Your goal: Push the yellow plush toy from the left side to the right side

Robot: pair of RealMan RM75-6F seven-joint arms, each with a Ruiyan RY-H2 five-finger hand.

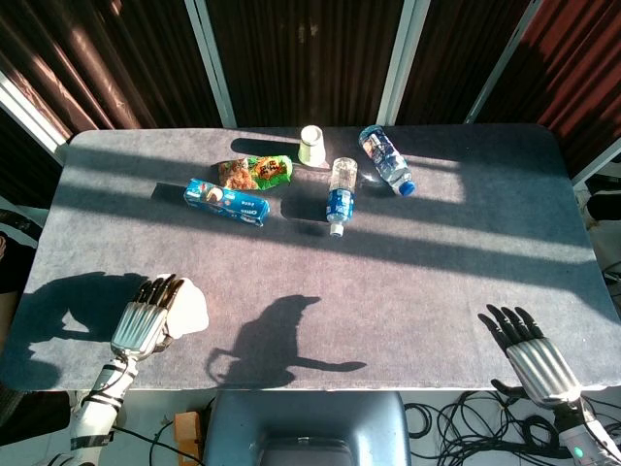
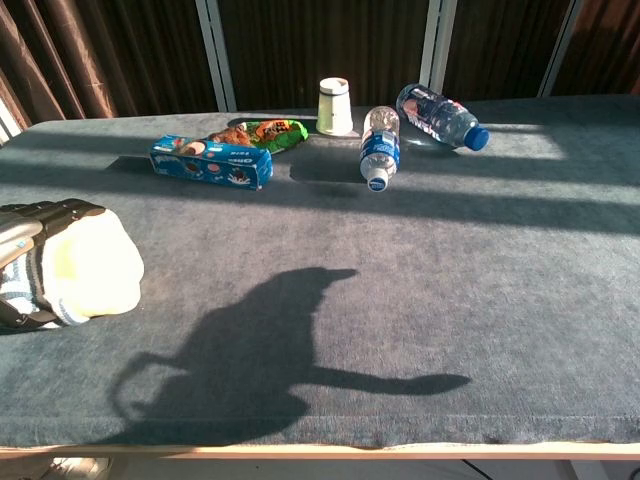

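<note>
Bench [image 1: 437, 291] carried the yellow plush toy [image 2: 95, 268] at its near left edge. Left hand [image 1: 147, 316] lay against the toy's outer side, fingers straight, grasping nothing; right hand [image 1: 529, 347] hovered open and empty. Risk: a high push could roll the soft toy instead of sliding it.

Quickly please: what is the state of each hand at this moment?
Left hand: rests against the plush toy, fingers laid over it; whether it grips the toy cannot be told.
Right hand: open, fingers spread, holding nothing.
</note>
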